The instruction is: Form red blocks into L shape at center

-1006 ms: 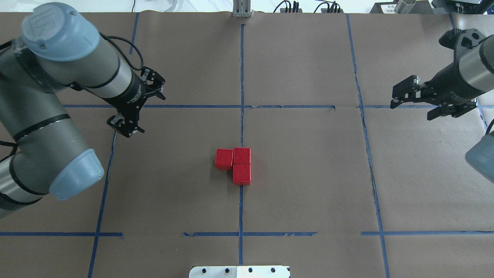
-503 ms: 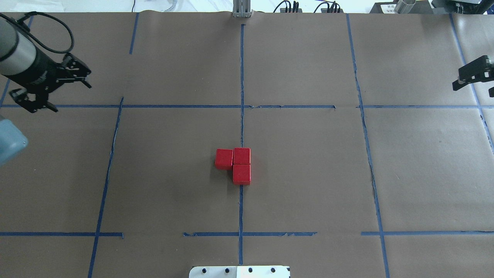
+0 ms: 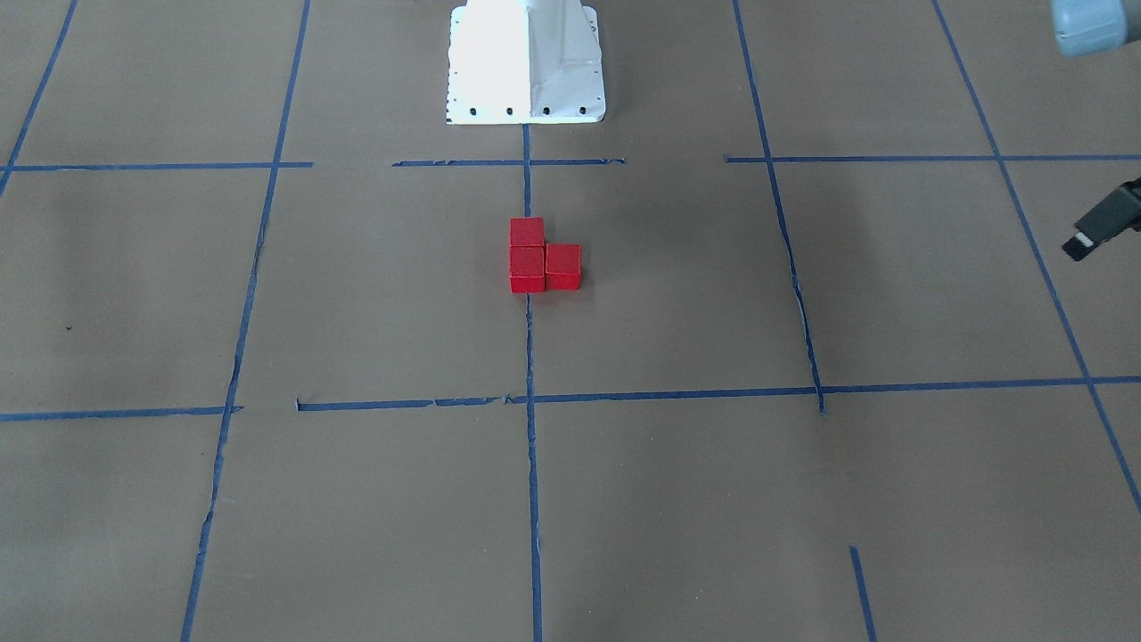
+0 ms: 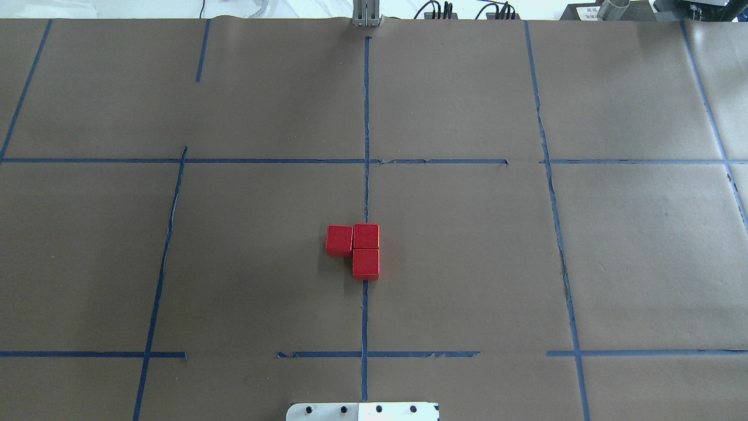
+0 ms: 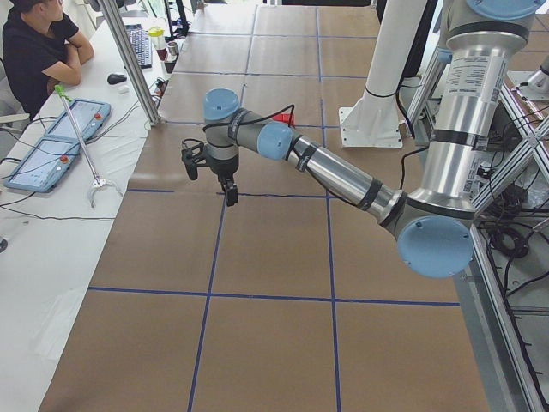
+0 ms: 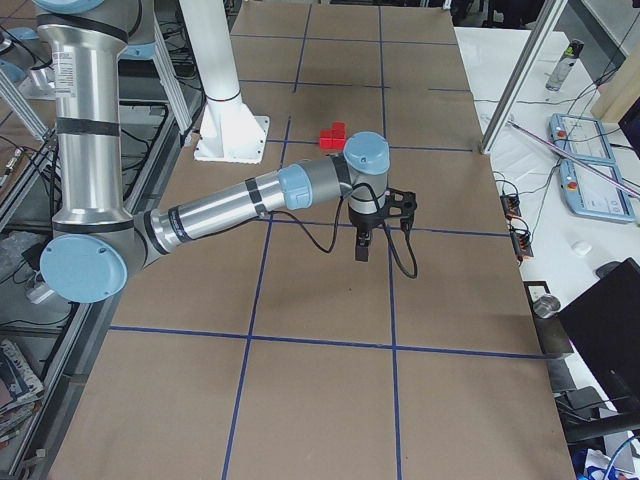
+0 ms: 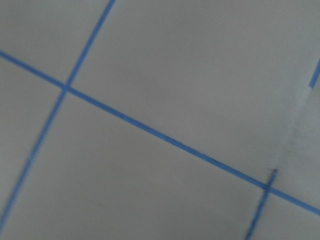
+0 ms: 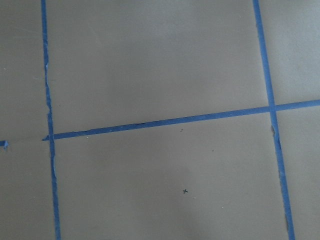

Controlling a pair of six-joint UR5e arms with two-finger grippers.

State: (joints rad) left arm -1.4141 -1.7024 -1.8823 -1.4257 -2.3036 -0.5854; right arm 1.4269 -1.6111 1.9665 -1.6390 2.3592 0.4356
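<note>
Three red blocks (image 4: 366, 236) lie touching in an L on the brown paper. Two sit on the vertical blue tape line and one is at their left in the overhead view. They lie near the middle of the paper and also show in the front view (image 3: 527, 267) and the right side view (image 6: 333, 135). No arm shows in the overhead view. My left gripper (image 5: 210, 176) hangs over the paper, well away from the blocks; one of its fingers (image 3: 1101, 230) shows at the front view's right edge. My right gripper (image 6: 380, 232) hangs over the other end. Both are open.
The white robot base plate (image 4: 362, 411) sits at the near edge of the paper. A seated operator (image 5: 34, 51), tablets (image 5: 51, 146) and a metal post (image 5: 137, 60) stand beyond the table's far side. Both wrist views show only paper and blue tape.
Both arms have drawn outward and left the overhead view, the left one to the left, the right one to the right. The three red blocks have not moved.
</note>
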